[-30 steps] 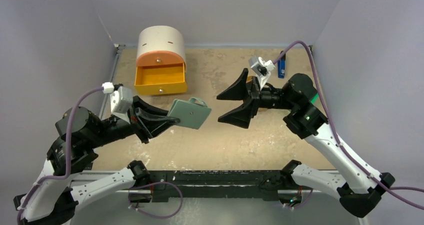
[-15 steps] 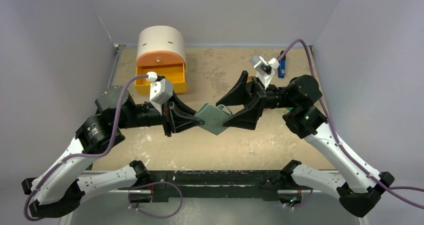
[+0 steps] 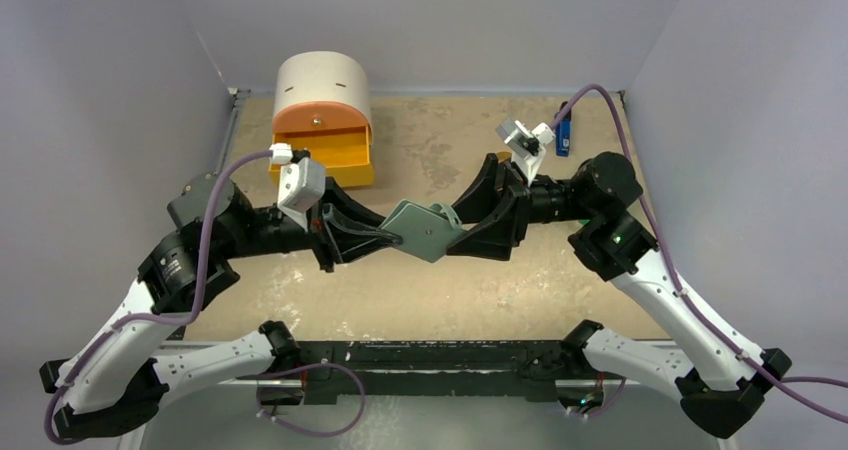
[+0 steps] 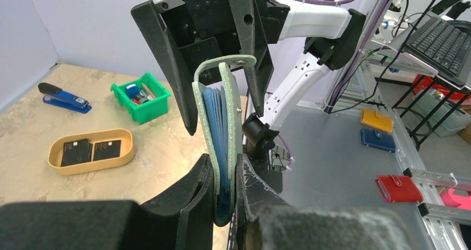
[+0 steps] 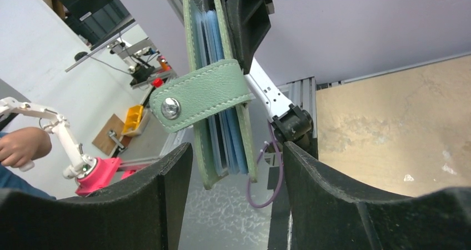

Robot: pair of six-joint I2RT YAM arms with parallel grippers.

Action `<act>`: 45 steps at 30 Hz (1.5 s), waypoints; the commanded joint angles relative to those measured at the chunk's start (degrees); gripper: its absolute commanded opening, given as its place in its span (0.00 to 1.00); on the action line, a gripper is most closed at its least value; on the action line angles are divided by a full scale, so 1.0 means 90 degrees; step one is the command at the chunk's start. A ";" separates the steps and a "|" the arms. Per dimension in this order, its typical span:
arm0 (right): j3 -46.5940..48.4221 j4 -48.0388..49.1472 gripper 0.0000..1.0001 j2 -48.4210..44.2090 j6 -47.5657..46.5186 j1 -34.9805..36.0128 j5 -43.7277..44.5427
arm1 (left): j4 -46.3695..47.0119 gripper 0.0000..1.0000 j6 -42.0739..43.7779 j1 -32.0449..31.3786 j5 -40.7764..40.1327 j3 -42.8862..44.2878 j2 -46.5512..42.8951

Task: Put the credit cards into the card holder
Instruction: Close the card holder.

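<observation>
My left gripper (image 3: 392,236) is shut on the card holder (image 3: 427,230), a grey-green wallet held in the air over the table's middle. In the left wrist view the wallet (image 4: 222,116) stands edge-on, its lower end pinched between my jaws (image 4: 225,166). My right gripper (image 3: 460,232) is open, its jaws on either side of the wallet's far end without touching it. The right wrist view shows the wallet (image 5: 244,133) with its snap tab (image 5: 200,94) unfastened. Two black credit cards (image 4: 91,150) lie in a tan oval tray (image 4: 125,153).
An orange drawer unit (image 3: 322,120) with its lower drawer open stands at the back left. A blue-and-black stapler (image 3: 563,135) lies at the back right. A green bin (image 4: 141,97) of small items sits beyond the tray.
My left arm carried the wallet right, from the table's left to its middle. The right gripper's open jaws now straddle the wallet's far end.
</observation>
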 commanded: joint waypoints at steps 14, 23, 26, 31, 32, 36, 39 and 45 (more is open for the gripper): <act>-0.0111 0.0836 0.38 0.0104 0.0487 0.0155 -0.0128 | 0.0347 0.00 0.0279 0.0010 0.0040 0.0375 0.0246; -0.0286 0.1009 0.00 -0.0177 0.0476 0.0186 0.0434 | 0.0454 0.38 -0.0166 0.0019 -0.0721 0.0116 0.0007; -0.0596 0.1396 0.00 -0.0549 0.0565 0.0186 0.1331 | 0.1154 0.63 -0.0858 0.0016 -0.1242 -0.0614 -0.0477; -0.1301 0.2855 0.00 -0.0706 0.1204 0.0198 0.2280 | 0.3674 0.73 -0.2334 0.0019 -0.1786 -0.2224 -0.1280; -0.1358 0.3045 0.00 -0.0647 0.1298 0.0199 0.2387 | 0.3963 0.73 -0.2483 0.0019 -0.1890 -0.2395 -0.1299; -0.1430 0.3505 0.00 -0.0452 0.1561 0.0195 0.2685 | 0.4434 0.75 -0.2808 0.0018 -0.2211 -0.2624 -0.1075; -0.1475 0.3823 0.00 -0.0334 0.1737 0.0196 0.2823 | 0.4812 0.75 -0.3020 0.0012 -0.2122 -0.2593 -0.0761; -0.1599 0.4015 0.00 -0.0297 0.1885 0.0215 0.3031 | 0.5111 0.65 -0.3174 0.0010 -0.2108 -0.2435 -0.0312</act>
